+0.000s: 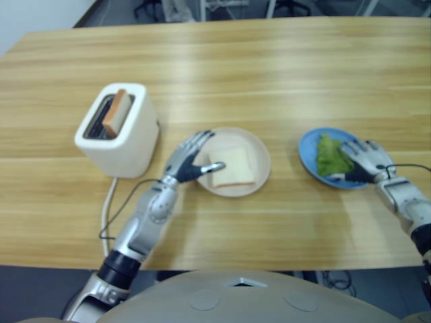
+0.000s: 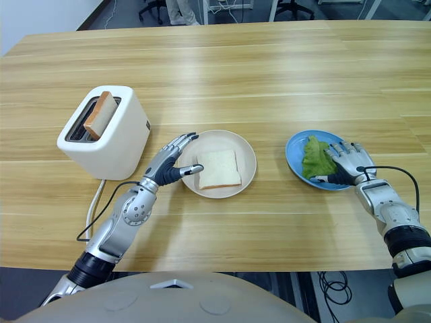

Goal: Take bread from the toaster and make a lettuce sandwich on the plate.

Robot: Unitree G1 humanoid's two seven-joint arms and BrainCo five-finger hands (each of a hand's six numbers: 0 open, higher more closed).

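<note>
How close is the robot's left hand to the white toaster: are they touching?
Apart. The right eye view shows a strip of bare table between the left hand and the toaster; the hand lies at the plate's edge.

Bright, even light puts pale glare on the far table (image 2: pixel 283 74), shadows faint.

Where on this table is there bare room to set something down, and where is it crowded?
The far half of the table, behind the toaster and the beige plate, is bare; so is the near strip before that plate, along the table's edge. Crowded: the gap between toaster and beige plate, holding the left hand and the cord.
</note>
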